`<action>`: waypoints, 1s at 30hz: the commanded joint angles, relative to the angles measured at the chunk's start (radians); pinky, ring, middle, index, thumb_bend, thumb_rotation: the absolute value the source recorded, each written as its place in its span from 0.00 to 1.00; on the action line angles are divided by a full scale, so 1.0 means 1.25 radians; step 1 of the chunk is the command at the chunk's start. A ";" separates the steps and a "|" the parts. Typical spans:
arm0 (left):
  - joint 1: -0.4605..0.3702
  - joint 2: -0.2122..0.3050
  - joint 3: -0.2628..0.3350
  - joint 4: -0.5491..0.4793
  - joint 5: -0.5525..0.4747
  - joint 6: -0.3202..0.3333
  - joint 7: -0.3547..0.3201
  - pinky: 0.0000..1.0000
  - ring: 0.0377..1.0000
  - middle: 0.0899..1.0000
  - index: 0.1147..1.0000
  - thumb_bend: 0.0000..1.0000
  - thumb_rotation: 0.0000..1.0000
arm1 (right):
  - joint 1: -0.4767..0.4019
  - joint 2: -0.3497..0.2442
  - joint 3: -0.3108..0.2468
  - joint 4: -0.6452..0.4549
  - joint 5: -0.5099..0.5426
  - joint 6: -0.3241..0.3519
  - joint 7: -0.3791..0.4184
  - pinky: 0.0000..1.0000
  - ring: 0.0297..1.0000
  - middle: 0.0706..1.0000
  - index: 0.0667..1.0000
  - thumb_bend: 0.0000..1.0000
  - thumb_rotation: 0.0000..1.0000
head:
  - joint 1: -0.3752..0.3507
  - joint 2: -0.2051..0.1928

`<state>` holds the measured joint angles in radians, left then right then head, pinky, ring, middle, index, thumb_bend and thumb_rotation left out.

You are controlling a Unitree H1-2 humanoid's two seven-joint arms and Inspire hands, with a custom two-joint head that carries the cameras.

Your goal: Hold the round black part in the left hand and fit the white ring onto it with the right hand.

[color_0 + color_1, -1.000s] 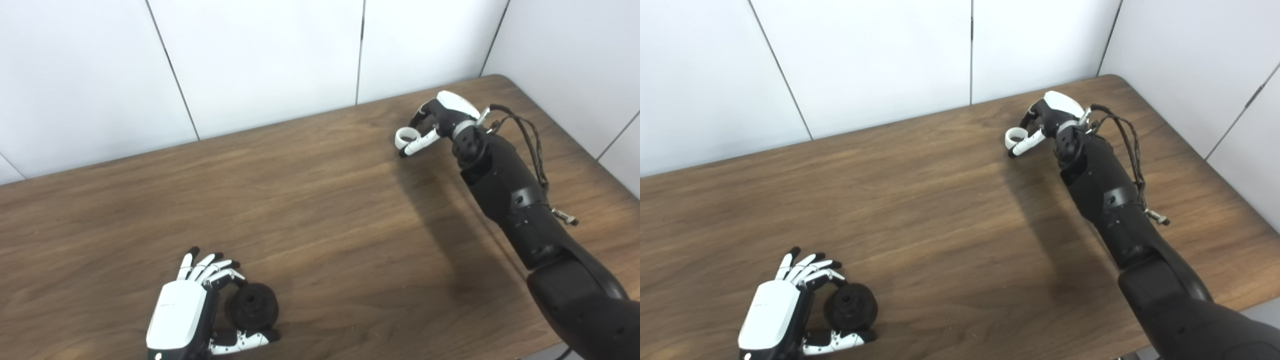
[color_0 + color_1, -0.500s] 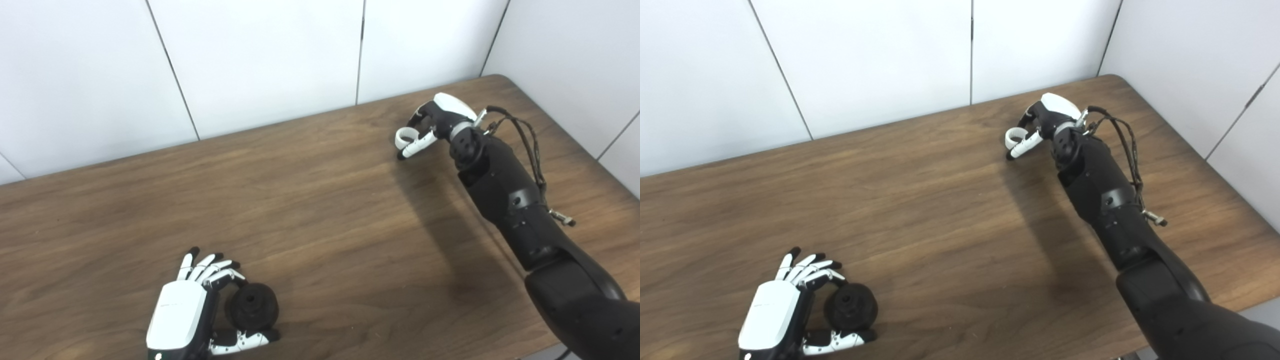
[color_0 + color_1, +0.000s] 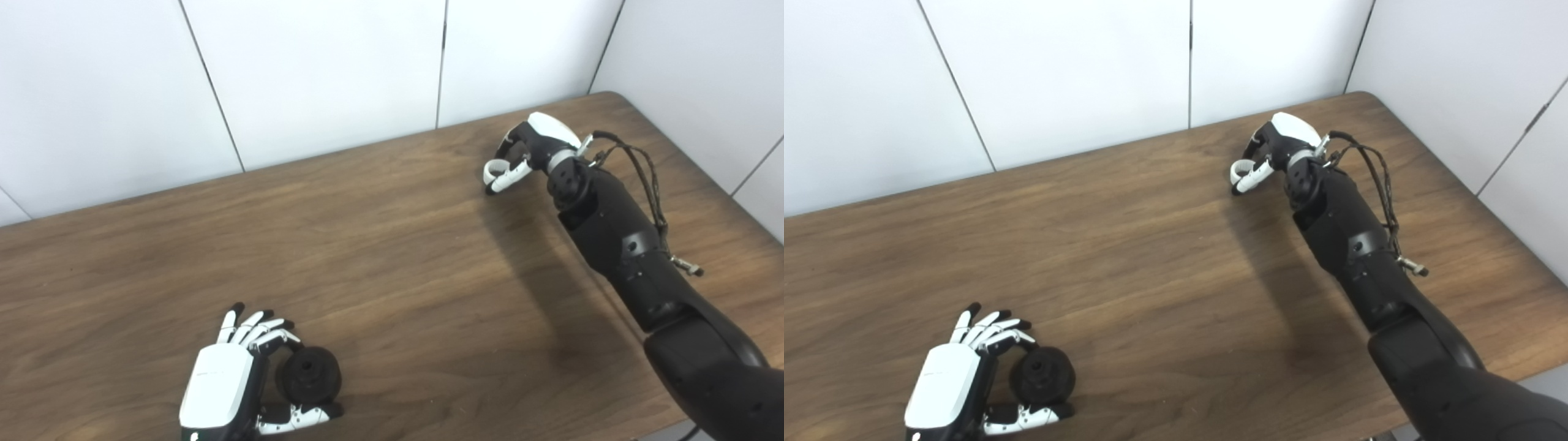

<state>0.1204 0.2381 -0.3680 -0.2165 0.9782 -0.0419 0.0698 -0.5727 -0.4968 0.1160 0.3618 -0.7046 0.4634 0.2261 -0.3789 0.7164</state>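
While my left hand [image 3: 223,383] sits low at the near left of the tabletop [image 3: 392,257], its fingers [image 3: 269,334] and thumb curl around the round black part [image 3: 309,375], one from the far side and one from the near side, so I count that as a grip. The part lies flat on the wood, its flat face with a small centre hole turned up toward my cameras, just right of the white back of the hand.

My right hand [image 3: 1274,150] is stretched well away, at the far right of the tabletop near the wall [image 3: 1059,73]. Its fingers [image 3: 1252,174] are bent down around the white ring [image 3: 1240,168], which is pinched between the white thumb below and the dark fingers above. I can see the ring's loop only partly past the thumb, and I cannot tell whether it is clear of the wood or resting on it.

A braided cable [image 3: 1381,177] runs along the top of my right forearm [image 3: 1347,233], which casts a long shadow on the wood to its left. The two hands and their two parts are well apart.
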 commanded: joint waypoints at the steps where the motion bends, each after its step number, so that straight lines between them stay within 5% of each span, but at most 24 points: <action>1: 0.006 0.005 -0.002 -0.007 0.014 0.006 -0.018 1.00 0.86 0.73 0.42 0.52 0.05 | -0.026 -0.025 0.002 -0.007 -0.002 -0.001 -0.022 1.00 0.92 0.79 0.45 0.52 0.13 | -0.001 0.001; 15: 0.002 -0.001 -0.004 -0.004 0.017 0.008 -0.017 1.00 0.86 0.73 0.42 0.52 0.05 | -0.003 -0.043 -0.001 -0.047 0.020 0.004 -0.010 1.00 0.90 0.77 0.45 0.52 0.13 | 0.004 -0.002; 30: -0.008 -0.023 -0.024 0.014 0.042 0.019 -0.011 1.00 0.86 0.74 0.42 0.52 0.05 | 0.068 -0.062 0.057 -0.383 0.034 0.002 0.142 1.00 0.99 0.83 0.45 0.52 0.14 | 0.100 0.009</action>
<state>0.1142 0.2055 -0.3872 -0.2150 1.0097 -0.0216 0.0710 -0.4667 -0.5484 0.1893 -0.0691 -0.6570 0.4669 0.3899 -0.2547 0.7271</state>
